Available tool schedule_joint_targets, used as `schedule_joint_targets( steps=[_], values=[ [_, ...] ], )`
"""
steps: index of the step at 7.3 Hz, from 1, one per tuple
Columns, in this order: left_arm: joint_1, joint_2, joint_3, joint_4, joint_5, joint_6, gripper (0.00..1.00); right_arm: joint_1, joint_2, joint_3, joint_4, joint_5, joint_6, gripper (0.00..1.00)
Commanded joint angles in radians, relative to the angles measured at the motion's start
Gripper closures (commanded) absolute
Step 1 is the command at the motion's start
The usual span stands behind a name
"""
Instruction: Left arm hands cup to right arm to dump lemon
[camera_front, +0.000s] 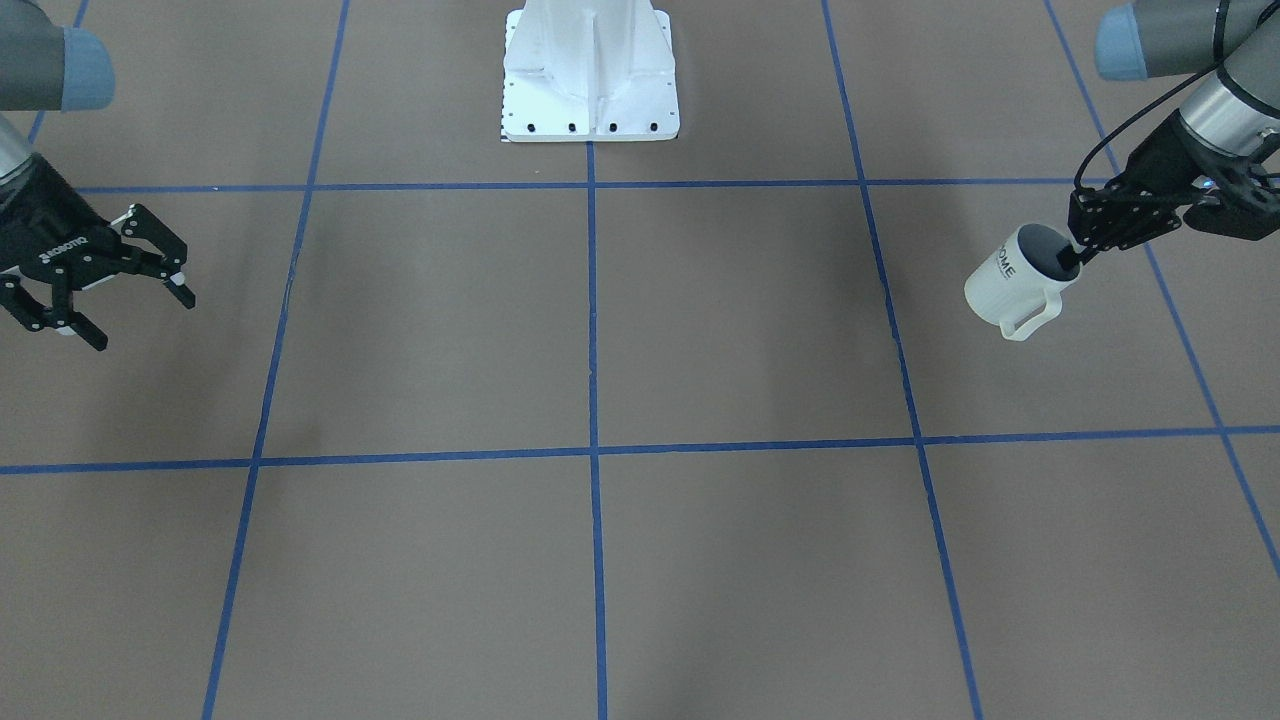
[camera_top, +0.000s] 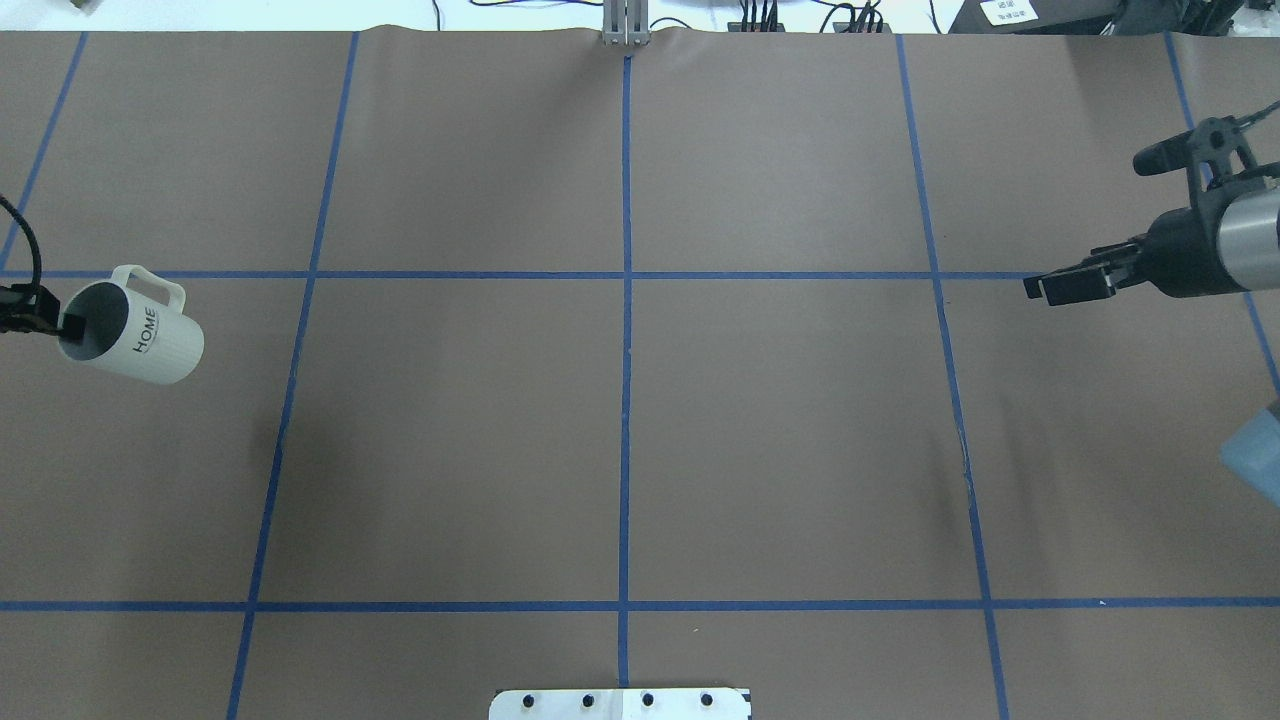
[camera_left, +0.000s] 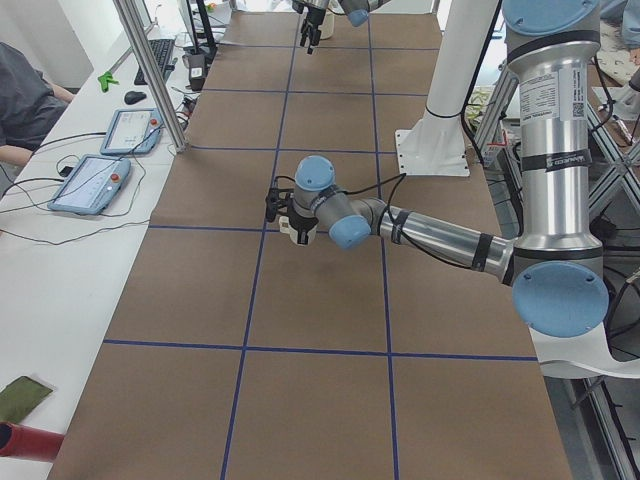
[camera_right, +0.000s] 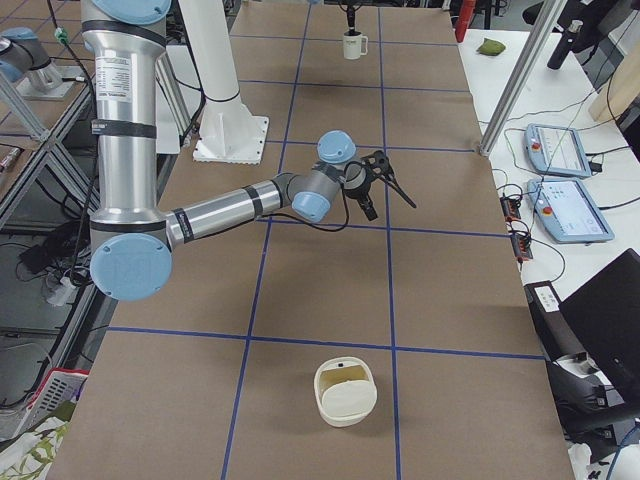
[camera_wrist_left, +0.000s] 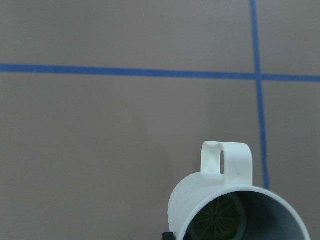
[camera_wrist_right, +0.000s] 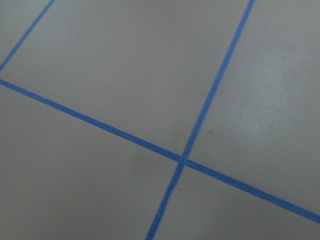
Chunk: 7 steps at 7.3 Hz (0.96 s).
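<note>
Left pincer (camera_front: 1075, 252) has the cup (camera_front: 1010, 285) by its rim; right pincer (camera_front: 120, 290) hangs spread wide at the other end.

And here we are at the robot's left end of the table (camera_top: 620, 400): one finger is dipped inside the white mug's mouth, the other is outside, and the wall is pinched between them. The HOME lettering is turned toward the table's middle and the loop handle sticks out to the side. Look down the left wrist view and there's the lemon (camera_wrist_left: 217, 222), yellow-green, sitting right at the bottom of the cup. From the far side view the cup looks upright; its base is clear of the table. The right pincer is well apart from it, fingers splayed above the brown surface.
</note>
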Motion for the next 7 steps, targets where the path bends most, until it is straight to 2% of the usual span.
schedule_joint_targets(
  steps=[1, 2, 4, 5, 6, 7],
  values=[
    [-0.003, -0.141, -0.069, 0.233, 0.001, -0.017, 1.0, -0.122, 0.143, -0.062, 0.194, -0.047, 0.012, 0.02],
    [-0.001, -0.169, -0.089, 0.249, 0.001, -0.087, 1.0, -0.18, 0.195, -0.067, 0.219, -0.082, 0.087, 0.07],
    [0.002, -0.29, -0.088, 0.256, 0.007, -0.436, 1.0, -0.332, 0.301, -0.059, 0.215, -0.355, 0.086, 0.02],
    [0.002, -0.333, -0.082, 0.277, 0.004, -0.623, 1.0, -0.369, 0.335, -0.058, 0.215, -0.431, 0.081, 0.02],
    [0.006, -0.382, -0.077, 0.311, 0.003, -0.708, 1.0, -0.406, 0.358, -0.056, 0.215, -0.508, 0.071, 0.02],
    [0.008, -0.432, -0.079, 0.36, 0.003, -0.779, 1.0, -0.462, 0.361, -0.053, 0.215, -0.647, -0.025, 0.02]
  ],
)
